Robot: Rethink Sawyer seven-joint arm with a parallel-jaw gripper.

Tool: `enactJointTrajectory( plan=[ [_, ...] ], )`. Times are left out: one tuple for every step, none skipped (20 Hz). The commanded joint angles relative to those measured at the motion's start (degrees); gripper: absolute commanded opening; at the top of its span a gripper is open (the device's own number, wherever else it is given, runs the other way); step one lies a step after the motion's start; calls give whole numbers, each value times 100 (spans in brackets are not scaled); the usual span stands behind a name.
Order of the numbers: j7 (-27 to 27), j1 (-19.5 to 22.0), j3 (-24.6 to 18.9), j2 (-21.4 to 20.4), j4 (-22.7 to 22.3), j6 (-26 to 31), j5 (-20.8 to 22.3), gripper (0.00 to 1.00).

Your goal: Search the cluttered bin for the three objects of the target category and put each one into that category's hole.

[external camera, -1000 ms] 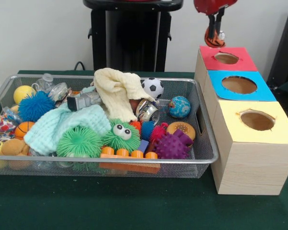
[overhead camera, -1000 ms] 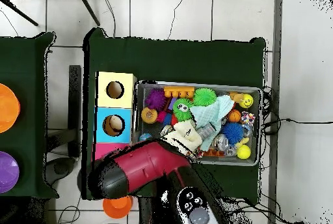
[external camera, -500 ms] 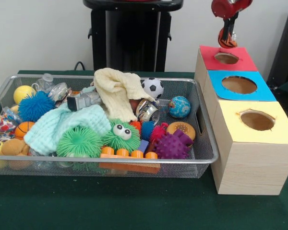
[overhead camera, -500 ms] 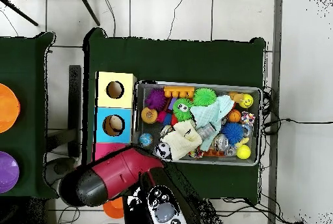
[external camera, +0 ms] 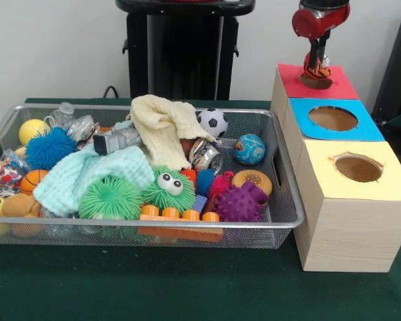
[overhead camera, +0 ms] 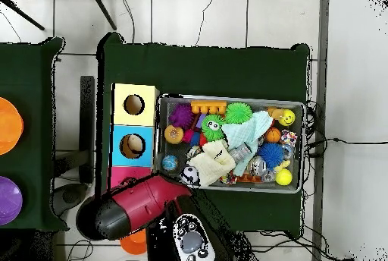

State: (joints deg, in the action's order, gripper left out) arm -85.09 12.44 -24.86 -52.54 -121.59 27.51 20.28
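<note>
The tool (external camera: 316, 67) hangs directly over the hole in the red-topped box (external camera: 337, 85), the farthest of three wooden boxes standing in a row beside the wire bin (external camera: 285, 200) on the green bench (external camera: 187, 287). It is clamped on a small orange toy with black stripes and a white part, which sits low between the fingers, right at the mouth of the hole; whether it touches the rim I cannot tell. Next in the row is the blue-topped box (external camera: 361, 130), then the yellow-topped box (external camera: 387, 184) nearest the camera, each with a round hole of its own. In the overhead view the red arm (overhead camera: 140, 205) covers most of the red box, so the tool itself is hidden there. The bin is crowded: a soccer ball (external camera: 212, 122) rests against its far wall, a blue globe ball (external camera: 250, 149) lies just beside the wall nearest the boxes, and a cream cloth (external camera: 162, 127) is heaped in the middle. At the front lie a purple knobby ball (external camera: 239, 204), a green fuzzy toy with googly eyes (external camera: 168, 189), a green spiky ball (external camera: 110, 198) and an orange building brick (external camera: 177, 215). Toward the other end are a mint knitted cloth (external camera: 87, 175), a blue spiky ball (external camera: 47, 147), a yellow ball (external camera: 32, 128) and a small basketball (external camera: 32, 180).
</note>
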Motion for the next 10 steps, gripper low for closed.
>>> enactJointTrajectory(
  plan=[
    [-1231,-20,472,212,-193,-559,8,0],
    [-1212,-15,491,204,-234,-615,8,0],
    [-1192,-10,510,196,-275,-670,8,0],
    [-1175,-4,531,192,-327,-713,9,0],
    [-1167,-17,551,226,-319,-752,2,0],
    [-1158,-19,564,267,-323,-786,-5,0],
    [-1148,-22,577,308,-327,-820,-13,0],
    [-1139,-11,586,336,-368,-887,-10,0],
    [-1135,-40,607,404,-316,-892,-22,0],
    [-1144,-61,649,442,-333,-982,6,0]
  ],
)
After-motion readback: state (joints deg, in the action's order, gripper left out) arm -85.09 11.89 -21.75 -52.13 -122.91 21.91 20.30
